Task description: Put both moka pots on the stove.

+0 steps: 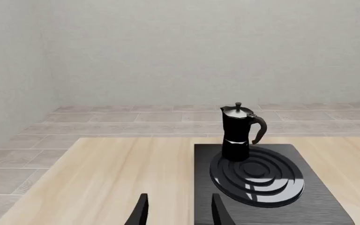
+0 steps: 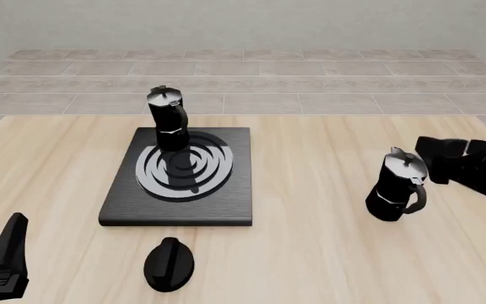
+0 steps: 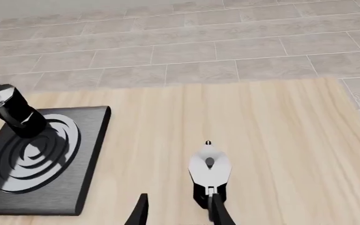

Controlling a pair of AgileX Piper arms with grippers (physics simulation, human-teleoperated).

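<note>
One moka pot stands upright on the back part of the stove, at the edge of the ring burner; the left wrist view shows the pot and the stove too. The other moka pot stands on the table to the stove's right. My right gripper is open just right of this pot, level with its upper half. In the right wrist view this pot sits close ahead of one fingertip, not between the fingers. My left gripper is open and empty at the near left, far from both pots.
A flat black oval knob lies on the table just in front of the stove. The wooden table ends at a tiled floor behind, with a grey wall beyond it.
</note>
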